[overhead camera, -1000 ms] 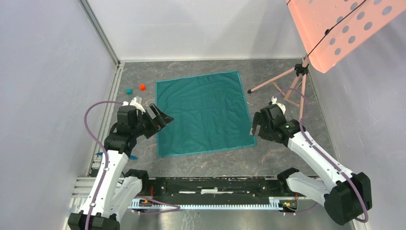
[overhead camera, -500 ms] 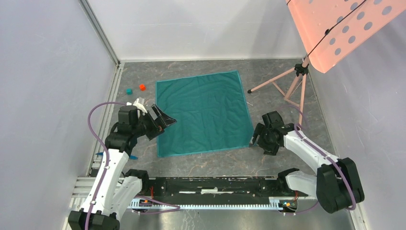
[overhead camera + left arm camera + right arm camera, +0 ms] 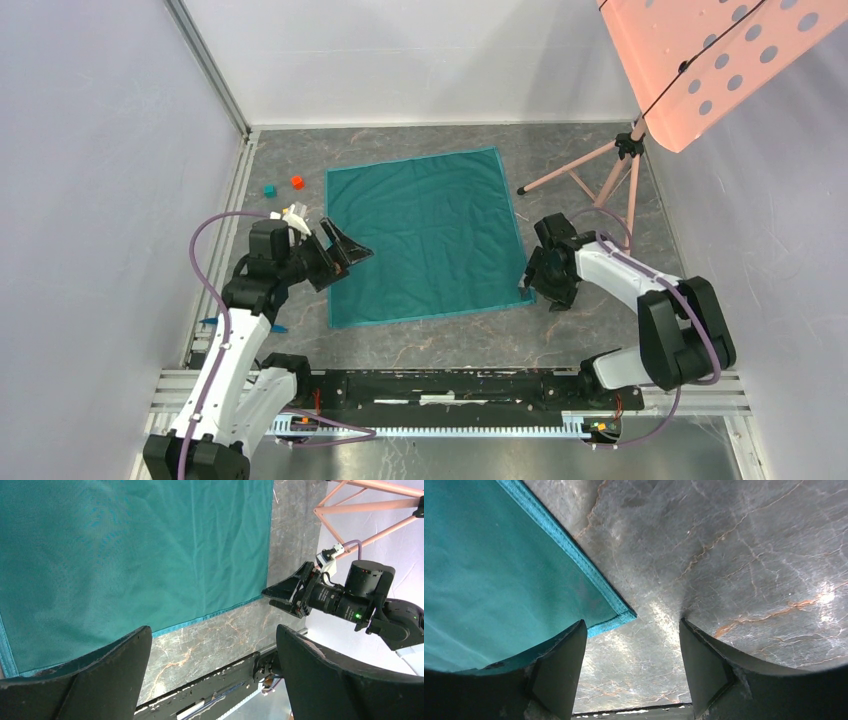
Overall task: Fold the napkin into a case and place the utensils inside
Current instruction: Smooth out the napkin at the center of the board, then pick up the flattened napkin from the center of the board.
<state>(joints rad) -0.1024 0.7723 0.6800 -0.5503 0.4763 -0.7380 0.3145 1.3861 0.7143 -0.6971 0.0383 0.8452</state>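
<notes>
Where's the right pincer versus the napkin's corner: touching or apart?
Cannot tell. Right wrist view shows the open right pincer straddling the napkin corner, one finger overlapping the cloth, but neither contact nor a gap shows plainly.

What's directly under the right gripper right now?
Below the open right gripper: the napkin's near corner and bare table. Its fingers hide the spots beneath them.

Napkin (image 3: 425,235) flat at centre, cubes (image 3: 297,182) behind-left — stand (image 3: 628,148) right, utensil (image 3: 207,321) seemingly near-left

Bright, even light and soft shadows throughout; glare patches the table (image 3: 664,615) in the right wrist view, where the near fingers (image 3: 556,675) blur.
</notes>
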